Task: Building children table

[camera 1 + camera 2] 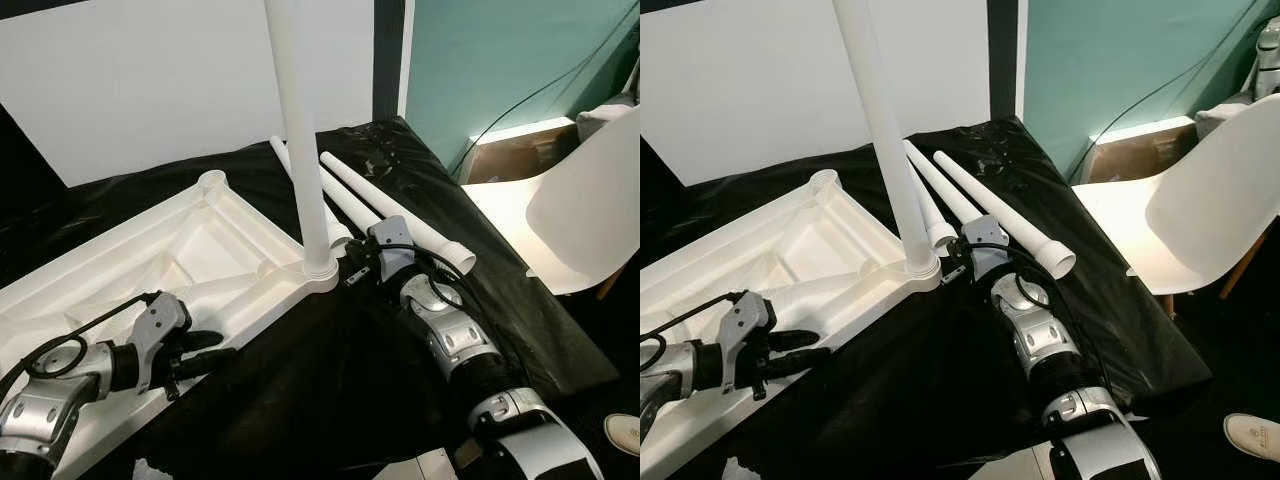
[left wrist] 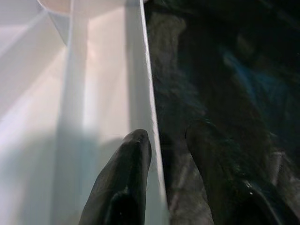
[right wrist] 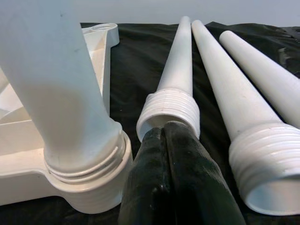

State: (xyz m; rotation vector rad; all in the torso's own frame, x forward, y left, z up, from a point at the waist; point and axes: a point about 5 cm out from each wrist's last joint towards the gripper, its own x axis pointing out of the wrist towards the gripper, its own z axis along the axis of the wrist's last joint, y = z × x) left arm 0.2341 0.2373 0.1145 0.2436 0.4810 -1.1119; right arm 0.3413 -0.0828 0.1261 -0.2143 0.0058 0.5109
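Beside one fitted leg (image 1: pixel 300 130), the right claw (image 3: pixel 176 154) — fingers together — noses a loose leg (image 3: pixel 178 79); left claw (image 2: pixel 161 154) straddles the top's (image 1: pixel 190 250) rim, apart. Next, likely: open and grasp it.

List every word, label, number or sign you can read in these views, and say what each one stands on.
None can be read.
The upside-down white tabletop: no print shows.
The upright leg and the three loose legs on the black sheet: plain white, no markings.
The white chair: no label shows.
The left end effector and right end effector: no lettering.
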